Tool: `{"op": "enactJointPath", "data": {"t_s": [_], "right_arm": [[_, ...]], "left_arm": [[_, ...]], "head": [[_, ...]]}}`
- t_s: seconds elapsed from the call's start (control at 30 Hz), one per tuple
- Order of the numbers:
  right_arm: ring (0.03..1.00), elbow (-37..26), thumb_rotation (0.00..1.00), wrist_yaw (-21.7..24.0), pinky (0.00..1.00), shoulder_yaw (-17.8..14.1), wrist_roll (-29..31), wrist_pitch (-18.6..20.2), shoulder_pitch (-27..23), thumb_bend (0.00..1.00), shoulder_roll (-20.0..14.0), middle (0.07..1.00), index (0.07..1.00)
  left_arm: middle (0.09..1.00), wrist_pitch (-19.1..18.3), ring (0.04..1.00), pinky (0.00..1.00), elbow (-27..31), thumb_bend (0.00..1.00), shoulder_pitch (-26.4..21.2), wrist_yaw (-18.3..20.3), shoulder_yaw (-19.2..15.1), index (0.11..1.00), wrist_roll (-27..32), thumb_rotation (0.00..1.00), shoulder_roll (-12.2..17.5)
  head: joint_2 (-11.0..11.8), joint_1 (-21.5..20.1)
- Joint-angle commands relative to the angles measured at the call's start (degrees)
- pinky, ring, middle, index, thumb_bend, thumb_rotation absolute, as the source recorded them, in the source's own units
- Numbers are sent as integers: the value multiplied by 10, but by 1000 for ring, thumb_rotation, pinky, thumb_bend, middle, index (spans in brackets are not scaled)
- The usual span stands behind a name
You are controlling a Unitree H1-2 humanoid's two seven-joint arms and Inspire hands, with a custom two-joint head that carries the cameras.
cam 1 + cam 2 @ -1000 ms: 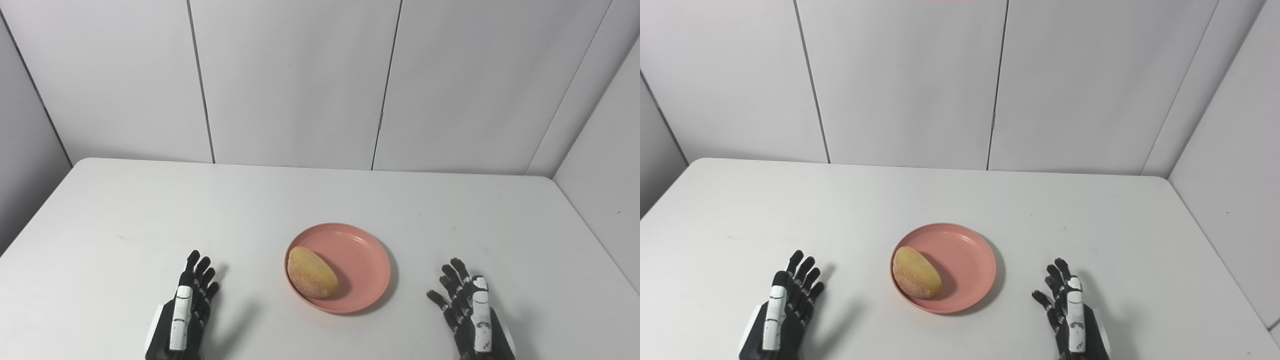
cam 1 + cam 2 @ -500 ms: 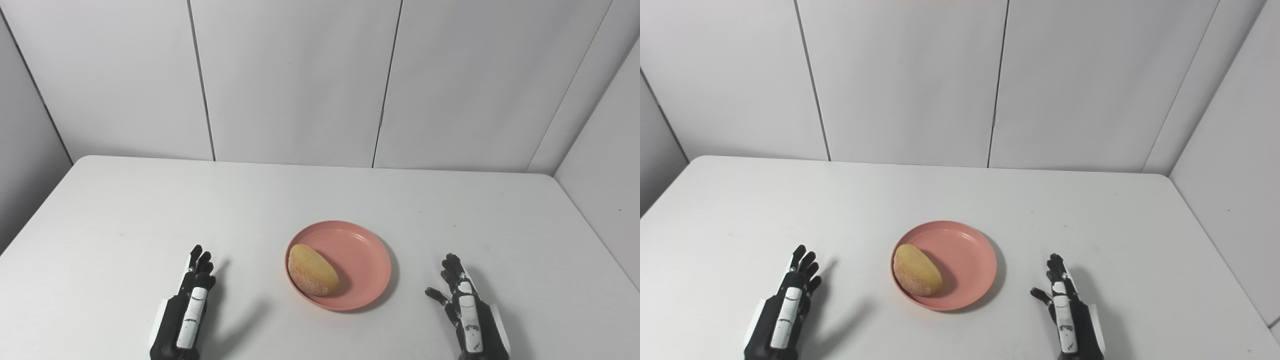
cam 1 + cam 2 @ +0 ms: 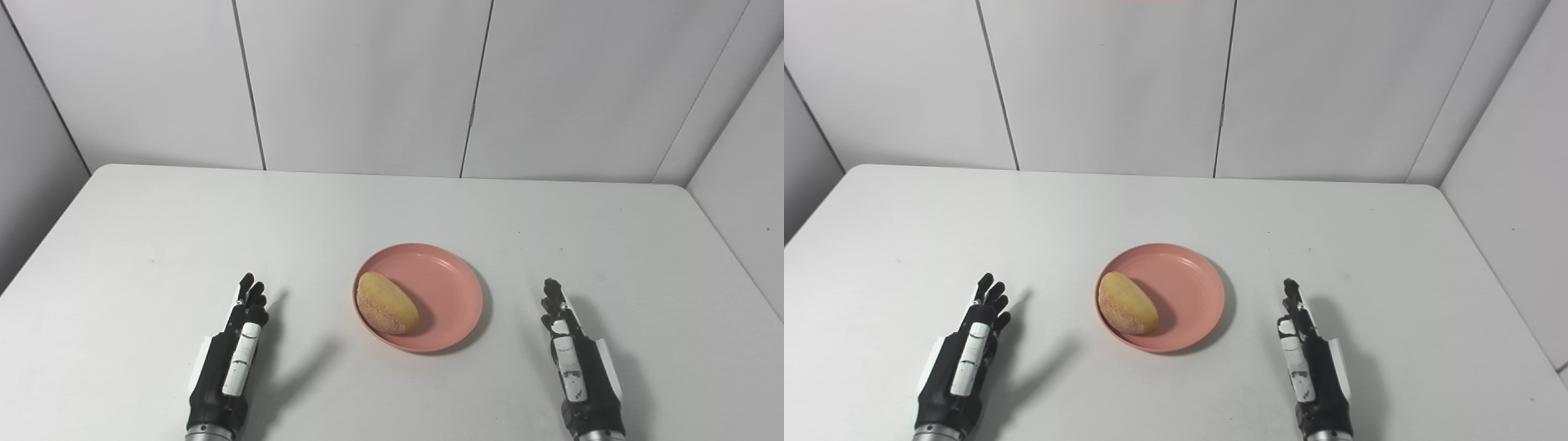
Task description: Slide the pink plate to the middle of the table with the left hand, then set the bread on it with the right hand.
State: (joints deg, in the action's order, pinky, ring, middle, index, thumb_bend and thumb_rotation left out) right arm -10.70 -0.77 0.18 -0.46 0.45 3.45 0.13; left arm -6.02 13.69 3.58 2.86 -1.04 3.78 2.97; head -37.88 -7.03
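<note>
The pink plate [image 3: 450, 288] lies near the middle of the white table, a little toward the front. A golden, sugar-dusted bread roll [image 3: 387, 303] rests on the plate's left part. My left hand [image 3: 231, 361] stands edge-on at the front left, well apart from the plate, fingers straight and holding nothing. My right hand [image 3: 577, 364] stands the same way at the front right, also empty and clear of the plate.
The white table [image 3: 184, 233] is ringed by grey wall panels at the back and both sides. Nothing else lies on it.
The camera has tilted, so the whole scene sits higher in the picture. Both hands have turned from palm-flat to edge-on, with fingers drawn together. Plate and bread keep their places on the table.
</note>
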Motion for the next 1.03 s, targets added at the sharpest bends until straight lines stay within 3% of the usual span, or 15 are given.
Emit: {"op": "enactJointPath", "data": {"t_s": [0.0,0.33,0.57,1.0], "right_arm": [[1000,-20,1000,3,1000,-1,4,4,-6,836,0,991,966],[997,-4,1000,0,1000,-1,1,3,-11,858,-1,986,961],[1000,-9,1000,2,1000,-2,5,35,-9,847,-2,983,952],[993,-6,1000,6,1000,0,19,27,-12,860,-5,976,957]], "left_arm": [[1000,-10,1000,1000,19,767,-1,4,2,1000,7,873,0],[1000,10,1000,1000,-3,795,-5,5,2,1000,6,863,0],[1000,32,1000,1000,-8,802,-2,5,3,1000,7,865,-4],[1000,50,1000,1000,-15,766,-5,8,4,1000,9,874,-1]], "head": [[0,0],[15,0],[16,3],[24,8]]}}
